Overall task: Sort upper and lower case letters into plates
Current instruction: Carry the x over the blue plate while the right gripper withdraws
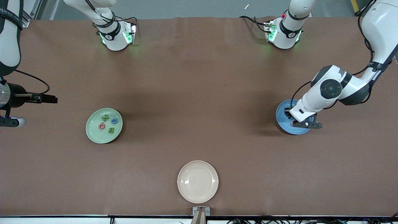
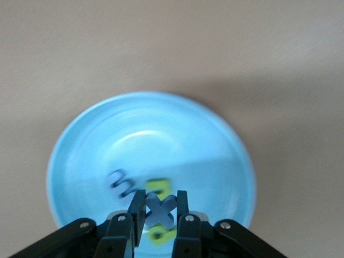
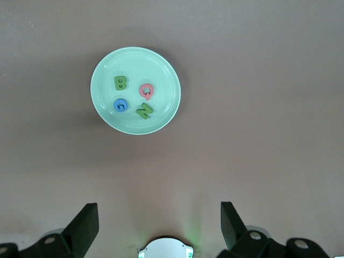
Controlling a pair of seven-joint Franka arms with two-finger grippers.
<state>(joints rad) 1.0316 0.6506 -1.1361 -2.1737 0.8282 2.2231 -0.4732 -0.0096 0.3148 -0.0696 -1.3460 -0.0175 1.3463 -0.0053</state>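
My left gripper (image 1: pixel 291 119) is over the sky blue plate (image 1: pixel 282 120), shut on the blue x (image 2: pixel 160 208) and holding it just above the plate (image 2: pixel 150 134). A blue m (image 2: pixel 122 183) and two green letters (image 2: pixel 158 188) lie blurred in that plate under the jaws. The pale mint green plate (image 1: pixel 93 131) holds the green N (image 1: pixel 105 118), blue G (image 1: pixel 114 121), pink Q (image 1: pixel 102 125) and green B (image 1: pixel 111 130). These also show in the right wrist view, on the mint plate (image 3: pixel 161 72). My right gripper (image 3: pixel 159 220) is open and empty, waiting high at the right arm's end of the table (image 1: pixel 51 100).
A cream-beige plate (image 1: pixel 186 174) stands empty near the front camera's edge of the table, at its middle. The two arm bases (image 1: pixel 116 37) stand along the table edge farthest from the front camera.
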